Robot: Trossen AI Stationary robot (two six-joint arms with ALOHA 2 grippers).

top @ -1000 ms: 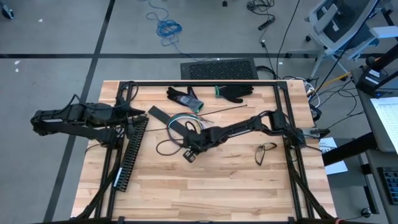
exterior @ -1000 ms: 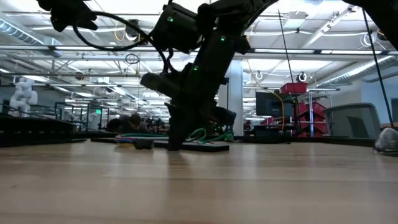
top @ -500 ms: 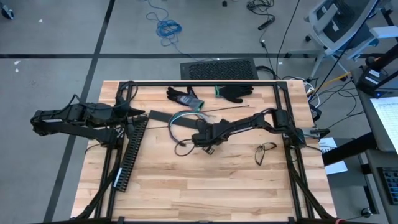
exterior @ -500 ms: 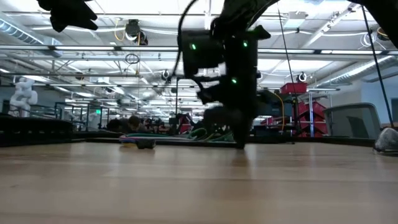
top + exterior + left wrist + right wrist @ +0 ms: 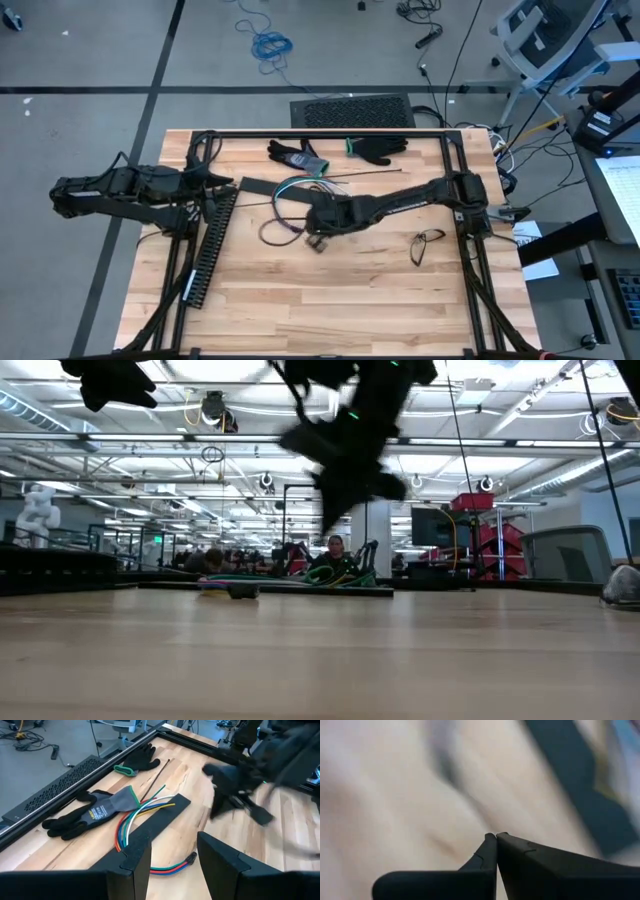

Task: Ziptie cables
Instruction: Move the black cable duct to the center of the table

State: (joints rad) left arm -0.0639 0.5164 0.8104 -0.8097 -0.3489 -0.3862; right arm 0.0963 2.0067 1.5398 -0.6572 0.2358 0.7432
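Jaws pressed together, right gripper (image 5: 318, 243) hovers beside cables (image 5: 285, 205) curled in a loop.

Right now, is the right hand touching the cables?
Apart. Low view: the right hand, shut and empty, hangs clear above the cables lying on the table.

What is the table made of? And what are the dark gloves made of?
The pale table looks like wood with a smooth finish: long planks with grain lines show. The dark grey glove with a green cuff and the black glove look like soft knitted fabric, since they lie limp and creased, perhaps with a rubbery coating.
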